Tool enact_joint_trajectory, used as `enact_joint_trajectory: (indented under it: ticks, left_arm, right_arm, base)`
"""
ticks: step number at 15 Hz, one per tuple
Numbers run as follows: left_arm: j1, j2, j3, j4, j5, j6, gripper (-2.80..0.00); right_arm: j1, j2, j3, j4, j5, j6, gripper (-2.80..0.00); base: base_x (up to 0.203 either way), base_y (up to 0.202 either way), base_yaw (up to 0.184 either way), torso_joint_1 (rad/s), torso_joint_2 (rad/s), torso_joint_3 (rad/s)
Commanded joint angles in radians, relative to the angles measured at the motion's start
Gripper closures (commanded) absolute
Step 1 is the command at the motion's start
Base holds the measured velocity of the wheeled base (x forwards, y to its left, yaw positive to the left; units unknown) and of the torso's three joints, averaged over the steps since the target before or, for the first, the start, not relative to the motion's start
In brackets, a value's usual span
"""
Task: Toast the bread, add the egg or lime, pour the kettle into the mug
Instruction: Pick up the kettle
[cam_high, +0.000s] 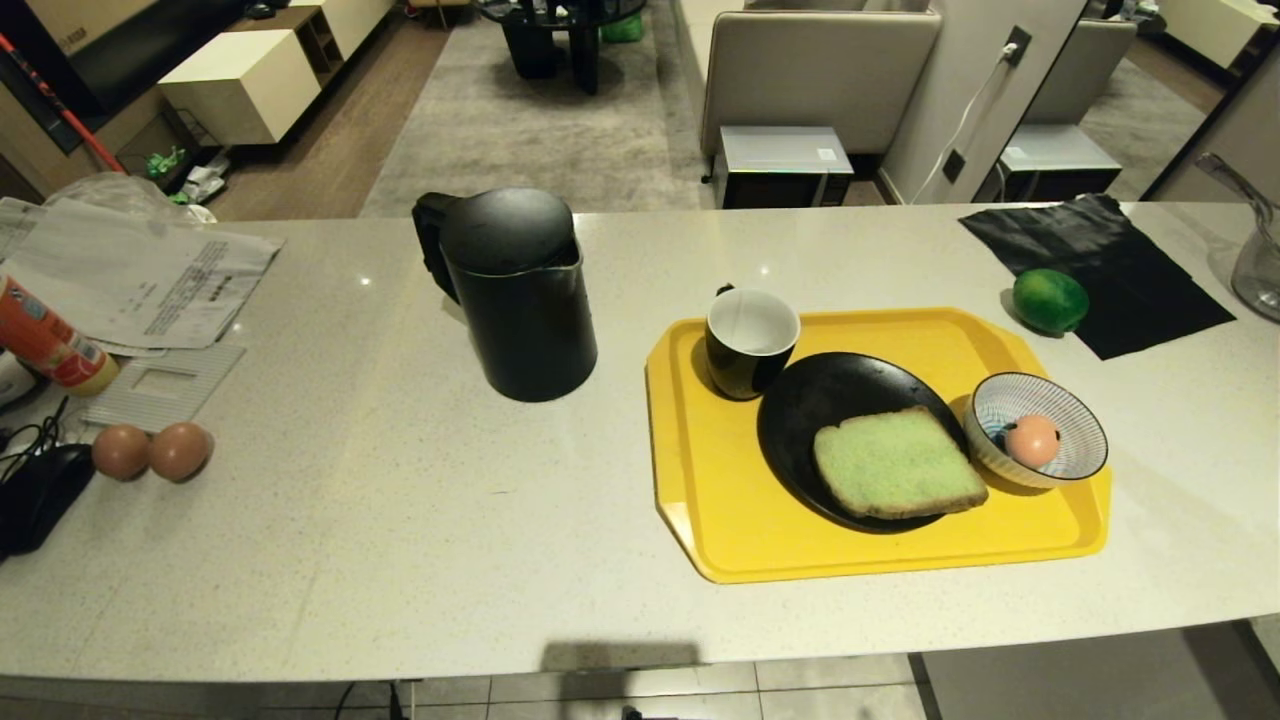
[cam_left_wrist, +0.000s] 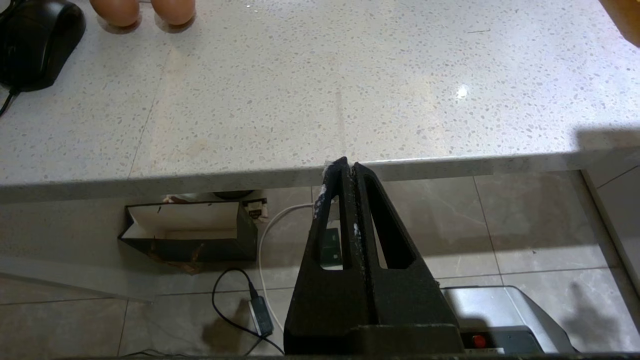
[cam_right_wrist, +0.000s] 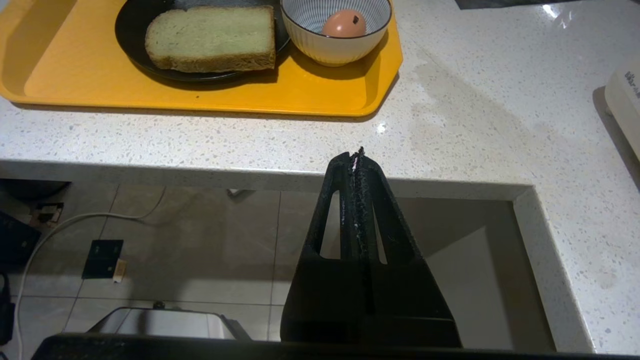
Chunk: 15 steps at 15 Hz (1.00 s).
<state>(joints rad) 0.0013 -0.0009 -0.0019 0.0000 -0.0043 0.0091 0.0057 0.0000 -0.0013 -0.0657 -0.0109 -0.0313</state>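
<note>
A: Where is everything sitting right now?

B: Take the yellow tray (cam_high: 700, 480) as the landmark. The bread (cam_high: 897, 463) is lying flat on a black plate (cam_high: 810, 400) in the middle of the tray, the mug (cam_high: 750, 340) is standing upright at the tray's far corner just touching the plate's rim, and the egg (cam_high: 1031, 439) is resting in a striped bowl (cam_high: 1070, 415) at the tray's right end. The lime (cam_high: 1049, 299) is sitting off the tray, just beyond its far right corner, on the edge of a black cloth (cam_high: 1110, 260). The kettle (cam_high: 515, 295) is standing well to the tray's left, lid on.

A: And the arms?

B: Neither is showing from the head. The left gripper (cam_left_wrist: 348, 167) is hanging at the counter's near edge, fingers pressed together and carrying nothing. The right gripper (cam_right_wrist: 356, 156) is hanging just off the tray's near right corner, likewise closed and empty.

A: What is worrying you?

B: The bread is overhanging the plate's near right rim, so a shallow pinch risks tearing the crust or dragging the plate. The egg (round, loose in its bowl) is liable to roll or crack under a hard squeeze. And the mug is crowding the plate, so a careless kettle pour risks splashing the bread.
</note>
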Motion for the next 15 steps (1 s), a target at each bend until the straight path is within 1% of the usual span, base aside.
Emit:
enact_joint_trajectory:
  ticks: [1, 2, 15]
  left_arm:
    - [0.0, 0.001, 0.0, 0.0, 0.0, 0.0, 0.0]
    - [0.0, 0.001, 0.0, 0.0, 0.0, 0.0, 0.0]
    - [0.0, 0.001, -0.001, 0.0, 0.0, 0.0, 0.0]
  right_arm:
    - [0.0, 0.002, 0.027, 0.0, -0.008, 0.009, 0.0]
    - [0.0, 0.002, 0.027, 0.0, -0.009, 0.02, 0.0]
    - [0.0, 0.002, 0.027, -0.002, -0.008, 0.022, 0.0]
  base:
    - [0.0, 0.0, 0.0, 0.0, 0.0, 0.0]
    - [0.0, 0.0, 0.0, 0.0, 0.0, 0.0]
    - [0.0, 0.0, 0.0, 0.0, 0.0, 0.0]
